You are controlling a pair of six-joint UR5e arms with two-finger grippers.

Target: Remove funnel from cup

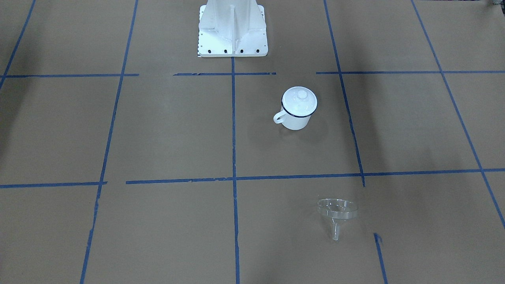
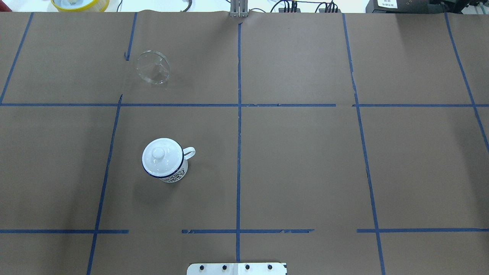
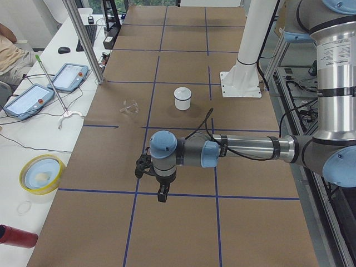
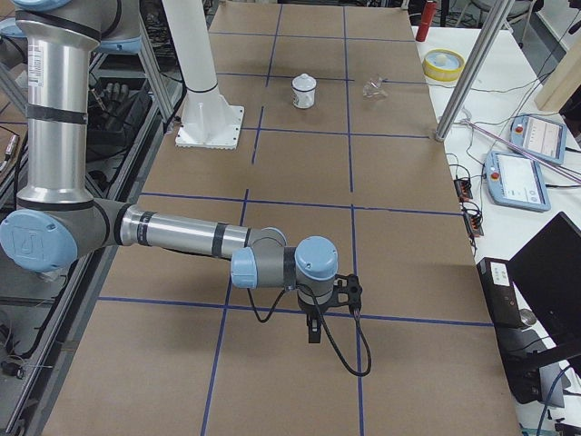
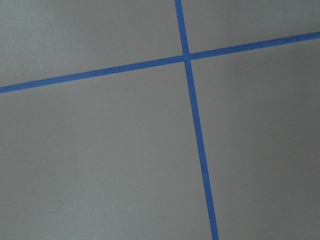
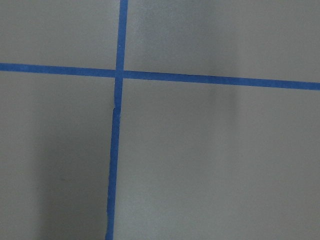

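Observation:
The clear funnel [image 1: 338,210] lies on its side on the brown table, apart from the cup; it also shows in the overhead view [image 2: 153,67]. The white cup [image 1: 296,118] with a dark blue rim stands upright [image 2: 174,173], with a white knobbed lid [image 2: 162,156] on top. My left gripper [image 3: 161,192] shows only in the exterior left view, high over the table and far from both. My right gripper [image 4: 313,331] shows only in the exterior right view, also far off. I cannot tell whether either is open. The wrist views show only table and tape.
The white robot base [image 1: 232,31] stands at the table's edge. Blue tape lines [image 2: 238,114] form a grid on the table. A yellow bowl [image 3: 40,173], tablets [image 3: 67,77] and a metal post [image 3: 83,39] stand on the side bench.

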